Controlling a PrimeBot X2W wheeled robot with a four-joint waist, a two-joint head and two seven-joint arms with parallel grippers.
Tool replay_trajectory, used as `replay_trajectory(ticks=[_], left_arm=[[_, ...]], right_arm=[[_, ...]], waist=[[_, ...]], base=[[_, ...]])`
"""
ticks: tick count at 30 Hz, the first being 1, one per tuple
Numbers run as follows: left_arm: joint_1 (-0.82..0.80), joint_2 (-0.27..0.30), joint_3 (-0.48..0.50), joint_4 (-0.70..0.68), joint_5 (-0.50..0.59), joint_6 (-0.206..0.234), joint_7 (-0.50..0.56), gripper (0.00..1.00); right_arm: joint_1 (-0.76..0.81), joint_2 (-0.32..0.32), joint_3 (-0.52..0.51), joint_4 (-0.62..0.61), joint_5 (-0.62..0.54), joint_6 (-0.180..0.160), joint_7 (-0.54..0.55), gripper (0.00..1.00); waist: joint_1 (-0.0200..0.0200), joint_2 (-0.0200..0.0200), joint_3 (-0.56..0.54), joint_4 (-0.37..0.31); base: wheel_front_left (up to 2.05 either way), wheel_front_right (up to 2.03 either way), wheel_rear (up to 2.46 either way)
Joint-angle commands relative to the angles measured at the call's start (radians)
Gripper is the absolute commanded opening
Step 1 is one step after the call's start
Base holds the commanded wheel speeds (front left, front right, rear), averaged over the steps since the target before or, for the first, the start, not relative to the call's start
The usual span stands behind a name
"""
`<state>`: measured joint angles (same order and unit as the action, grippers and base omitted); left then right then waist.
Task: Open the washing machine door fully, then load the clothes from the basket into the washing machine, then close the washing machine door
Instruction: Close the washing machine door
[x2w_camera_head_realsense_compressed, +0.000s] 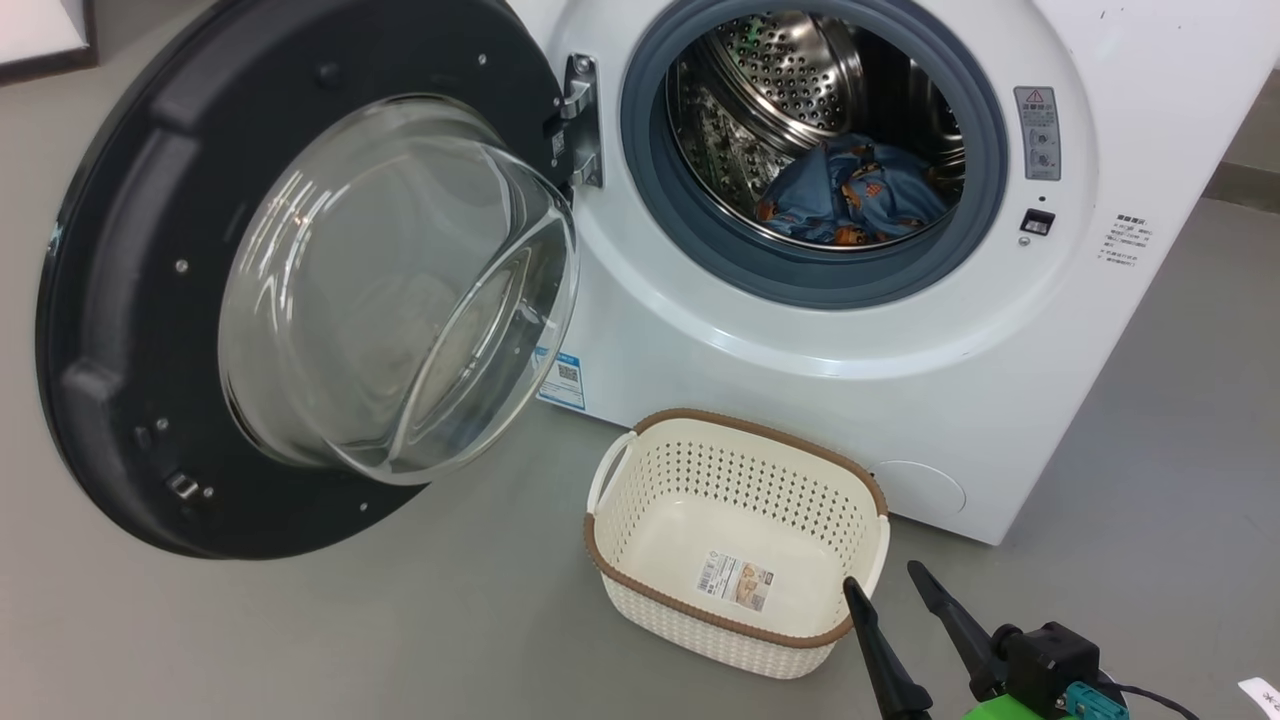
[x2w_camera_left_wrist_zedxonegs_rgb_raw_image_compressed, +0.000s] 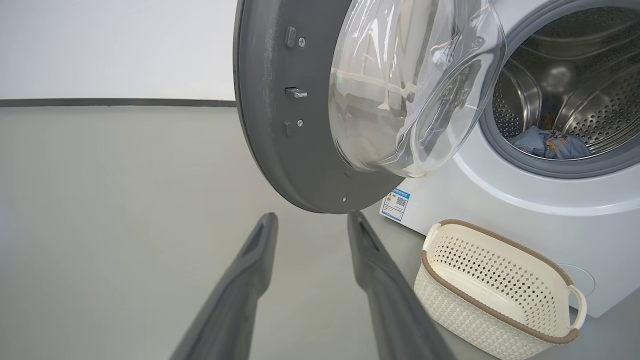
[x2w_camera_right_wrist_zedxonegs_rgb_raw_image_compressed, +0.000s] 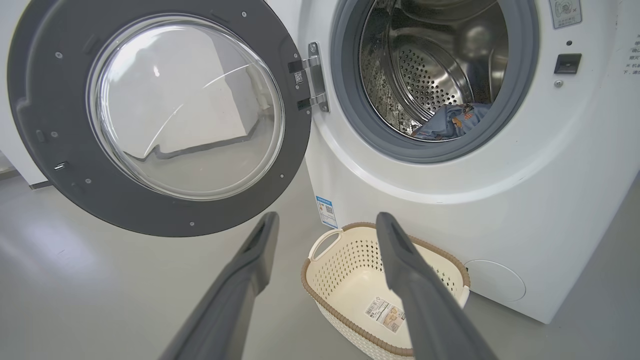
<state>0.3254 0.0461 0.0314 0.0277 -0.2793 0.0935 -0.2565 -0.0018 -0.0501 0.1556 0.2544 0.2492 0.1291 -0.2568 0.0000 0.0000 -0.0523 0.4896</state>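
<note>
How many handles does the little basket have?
2. One handle sits on the basket's end nearer the open washing machine door; the other handle is on the opposite end. None seems hidden.

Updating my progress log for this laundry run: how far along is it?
Done: the washing machine door stands wide open, the clothes lie inside the washing machine, and the basket is empty. In hand: nothing; the left gripper, pointing at the door's lower rim, and the right gripper are both open. Left: closing the door.
</note>
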Motion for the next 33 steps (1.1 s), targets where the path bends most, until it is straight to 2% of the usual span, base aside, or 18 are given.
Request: replay_trajectory(ticks=[1,7,12,22,23,26,33], left_arm=[[-0.015,0.004,0.032,-0.031,-0.005,-0.002,-0.005,0.0],[-0.019,0.004,0.04,-0.031,-0.017,-0.018,-0.005,0.0],[-0.038,0.004,0.079,-0.039,-0.112,-0.04,-0.005,0.0],[-0.122,0.004,0.239,-0.05,-0.277,-0.131,-0.005,0.0],[-0.146,0.01,0.27,-0.037,-0.303,-0.157,-0.005,0.0],[-0.194,0.027,0.31,-0.016,-0.378,-0.181,-0.002,0.0],[-0.31,0.093,0.367,0.023,-0.54,-0.202,0.067,0.0]], right_arm=[[-0.046,0.0,0.028,-0.02,0.006,0.002,-0.005,1.0],[-0.043,0.0,0.026,-0.021,0.01,0.002,-0.005,1.0],[-0.038,0.0,0.025,-0.022,0.015,0.002,-0.005,1.0],[-0.027,0.0,0.022,-0.026,0.017,0.002,-0.005,1.0],[-0.025,0.0,0.022,-0.027,0.019,0.002,-0.005,1.0],[-0.022,0.0,0.023,-0.023,0.023,0.002,-0.005,1.0],[-0.019,0.0,0.021,-0.022,0.023,0.002,-0.005,1.0]], waist=[[0.0,0.0,-0.001,-0.001],[0.0,0.0,-0.004,-0.003],[0.0,0.0,-0.005,-0.004],[0.0,0.0,-0.008,-0.008],[0.0,0.0,-0.009,-0.01],[0.0,0.0,-0.01,-0.012],[0.0,0.0,-0.008,-0.014]], base=[[0.0,0.0,0.0],[0.0,0.0,0.0],[0.0,0.0,0.0],[0.0,0.0,0.0],[0.0,0.0,0.0],[0.0,0.0,0.0],[0.0,0.0,0.0]])
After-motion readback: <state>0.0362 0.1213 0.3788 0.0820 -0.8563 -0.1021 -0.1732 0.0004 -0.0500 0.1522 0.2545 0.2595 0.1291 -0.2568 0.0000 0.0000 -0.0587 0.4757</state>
